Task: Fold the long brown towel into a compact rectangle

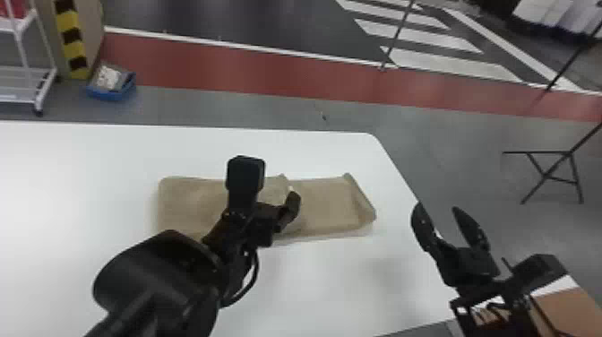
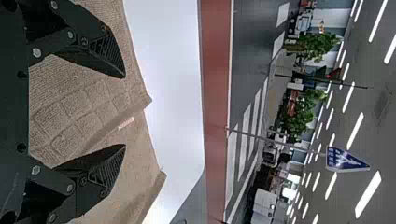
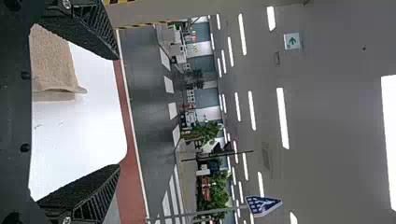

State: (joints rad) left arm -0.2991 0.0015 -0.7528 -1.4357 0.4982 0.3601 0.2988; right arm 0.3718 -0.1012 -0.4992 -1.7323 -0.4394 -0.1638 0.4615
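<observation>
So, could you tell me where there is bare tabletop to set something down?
The table is bare left of the towel, between towel and far edge, and on the near side between the left arm and right gripper. It is crowded over the towel, where the left gripper hangs.

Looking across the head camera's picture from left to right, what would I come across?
White rack → blue box → brown towel → the robot's right gripper.
</observation>
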